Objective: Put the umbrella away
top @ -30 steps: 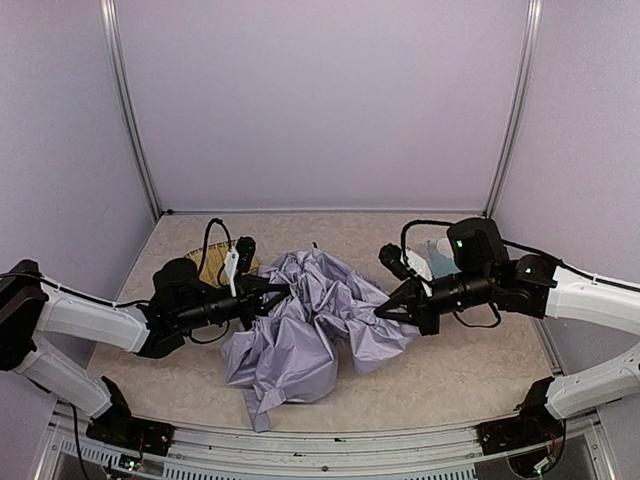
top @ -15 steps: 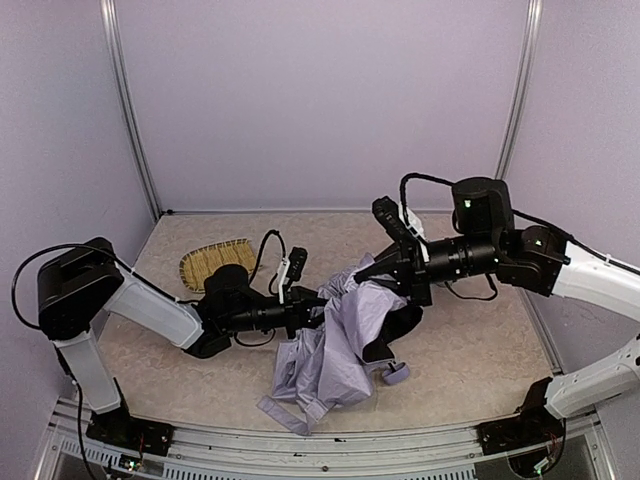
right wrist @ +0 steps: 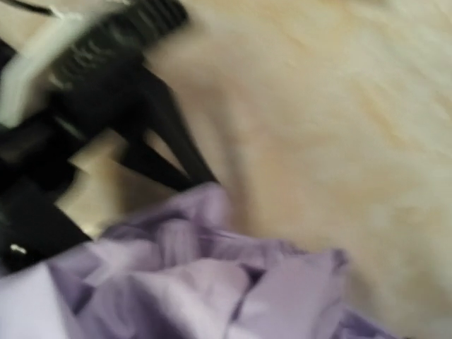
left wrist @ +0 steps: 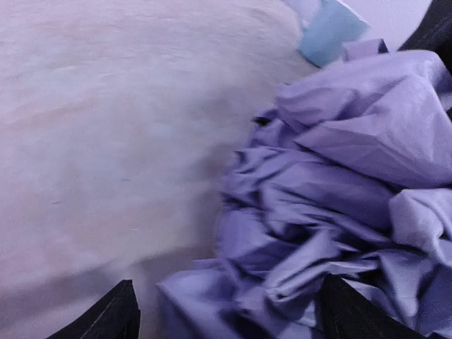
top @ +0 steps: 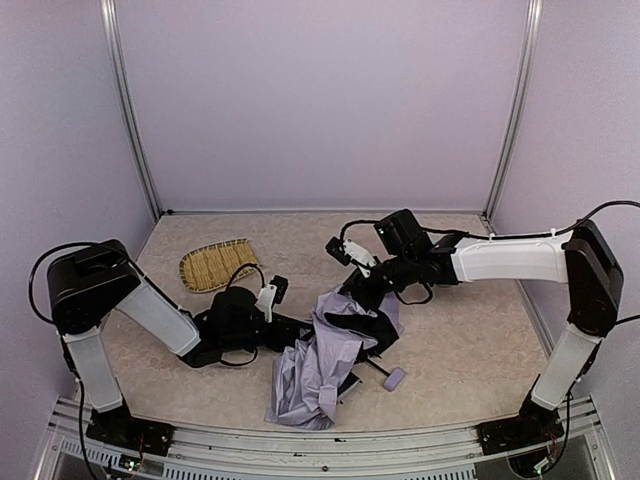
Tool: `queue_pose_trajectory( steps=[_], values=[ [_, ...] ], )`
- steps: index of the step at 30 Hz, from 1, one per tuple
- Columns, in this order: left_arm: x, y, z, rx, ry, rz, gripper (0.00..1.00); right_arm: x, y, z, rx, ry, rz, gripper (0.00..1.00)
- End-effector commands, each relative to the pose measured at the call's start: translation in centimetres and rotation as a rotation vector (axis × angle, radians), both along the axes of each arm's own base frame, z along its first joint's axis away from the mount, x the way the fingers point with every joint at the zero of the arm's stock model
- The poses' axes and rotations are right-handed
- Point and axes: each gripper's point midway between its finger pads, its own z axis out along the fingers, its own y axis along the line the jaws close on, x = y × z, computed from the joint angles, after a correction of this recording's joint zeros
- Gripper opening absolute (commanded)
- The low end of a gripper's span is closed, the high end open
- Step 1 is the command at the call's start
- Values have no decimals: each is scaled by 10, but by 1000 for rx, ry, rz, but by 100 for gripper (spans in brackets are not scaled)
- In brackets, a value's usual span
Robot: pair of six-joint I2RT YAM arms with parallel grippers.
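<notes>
We see the umbrella (top: 320,365) lying on the table (top: 470,340), near the front edge, between the two arms. It is a soft heap of pale purple cloth, all crumpled, with many folds and creases. The cloth looks thin and smooth. On the right side of the heap the black lining (top: 378,328) shows. A thin black shaft (top: 372,366) sticks out low on the right. At its end is a small purple knob (top: 395,378), a little blocky, resting on the table.

The left gripper (left wrist: 227,280) is low, at the left side of the heap. In its own camera we see its two black fingers (left wrist: 116,314) spread wide apart. Their tips are pointed, and the wrinkled cloth lies between them. They are not squeezing it.

The right gripper (top: 355,292) reaches in from the right, at the top of the heap. It is touching the cloth or just above it; we cannot tell which. Its own camera is very blurry and shows only cloth, table and some black parts. So we cannot tell if its fingers are spread or pressed together.

The table top is beige and looks rough and speckled. At the back left lies a flat tray (top: 214,264) woven of yellow straw, with rounded corners, well apart from the umbrella. In the left camera a light blue thing (left wrist: 330,30) shows just behind the cloth; we cannot tell what it is.
</notes>
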Motion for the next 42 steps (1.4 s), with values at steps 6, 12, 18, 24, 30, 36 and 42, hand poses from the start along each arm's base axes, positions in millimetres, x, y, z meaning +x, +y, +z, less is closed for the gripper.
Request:
queue_pose_trajectory(
  steps=[6,12,18,24,30,36,42],
  values=[
    [35,73,16,175,-156,369,94,43,-18,33,-71,-54,-232,79],
    [19,68,71,-2,-284,252,98,17,-58,71,-54,-69,-338,100],
    [17,83,106,-17,-358,278,97,-26,-113,39,-153,12,-470,66],
    [2,105,156,-58,-444,309,95,-95,-105,-10,-105,177,-362,38],
    [-9,112,181,-102,-487,304,95,-97,-90,-53,-124,215,-331,40],
    [-16,114,186,-114,-488,308,95,-106,-66,-97,-276,229,-239,45],
    [-21,118,187,-115,-497,312,95,-102,-76,-136,-474,218,-273,45]
  ],
)
